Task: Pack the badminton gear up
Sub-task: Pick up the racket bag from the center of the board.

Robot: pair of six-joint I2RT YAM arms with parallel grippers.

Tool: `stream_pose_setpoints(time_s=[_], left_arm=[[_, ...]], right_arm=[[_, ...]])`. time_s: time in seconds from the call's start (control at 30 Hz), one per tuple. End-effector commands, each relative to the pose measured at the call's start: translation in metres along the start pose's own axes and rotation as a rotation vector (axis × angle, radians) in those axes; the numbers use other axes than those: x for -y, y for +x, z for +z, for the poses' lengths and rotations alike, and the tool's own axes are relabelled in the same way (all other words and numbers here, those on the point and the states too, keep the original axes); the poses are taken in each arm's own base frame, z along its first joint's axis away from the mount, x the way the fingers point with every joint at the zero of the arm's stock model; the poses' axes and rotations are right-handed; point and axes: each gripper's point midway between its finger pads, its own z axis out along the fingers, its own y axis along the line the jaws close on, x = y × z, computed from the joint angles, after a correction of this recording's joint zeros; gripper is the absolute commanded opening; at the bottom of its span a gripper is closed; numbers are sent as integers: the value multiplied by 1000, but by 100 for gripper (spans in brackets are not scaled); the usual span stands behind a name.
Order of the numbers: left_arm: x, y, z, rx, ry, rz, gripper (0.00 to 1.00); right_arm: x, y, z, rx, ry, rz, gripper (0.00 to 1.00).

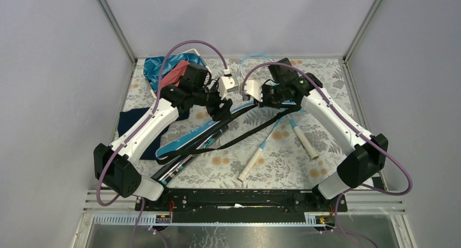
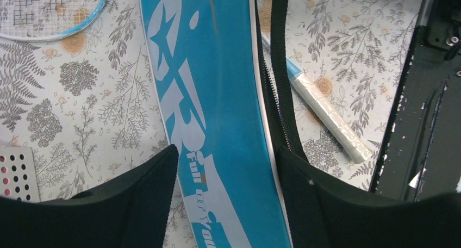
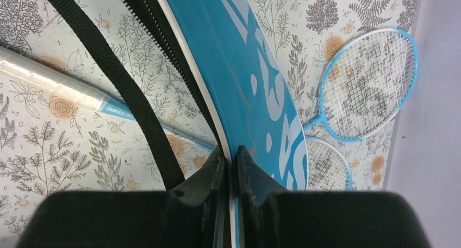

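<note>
The blue racket-shaped bag (image 1: 185, 142) is held up diagonally above the table, its black strap (image 1: 244, 134) trailing to the right. My left gripper (image 1: 220, 111) is open, and its jaws straddle the bag (image 2: 217, 85) in the left wrist view (image 2: 225, 155). My right gripper (image 1: 262, 95) is shut on the bag's white-piped edge (image 3: 244, 68) in the right wrist view (image 3: 229, 155). Two light-blue rackets lie beside the bag, with white handles (image 1: 251, 165) (image 1: 305, 142) and heads (image 3: 369, 85) (image 3: 326, 166). A long black tube (image 1: 182, 166) lies along the bag's near side. No shuttlecocks are in view.
A white basket (image 1: 193, 53) with blue and red cloths stands at the back left, and its perforated wall (image 2: 16, 172) shows in the left wrist view. A navy cloth (image 1: 128, 123) lies under my left arm. Grey walls enclose the table on three sides.
</note>
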Motion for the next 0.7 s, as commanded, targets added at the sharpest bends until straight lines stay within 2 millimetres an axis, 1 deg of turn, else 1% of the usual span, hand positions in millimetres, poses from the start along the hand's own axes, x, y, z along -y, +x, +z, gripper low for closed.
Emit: stream_pose_setpoints(time_s=[0.0,0.17,0.33,0.53,0.67], left_arm=[[-13,2,9,-7,-60,48,66],[-14,7,13,-19,-73,85,60],[-15,7,11,-17,-89,162,59],[-13,1,10,-18,-66,175,63],[-10,-3,12,-3,-45,161,70]], right_arm=[[5,-23,-17,81,45,-24,0],[3,-24,-18,89,31,-23,0],[-5,-20,-14,79,-4,-25,0],[-11,-12,-9,54,-24,-20,0],[-14,-10,-7,49,-29,-17,0]])
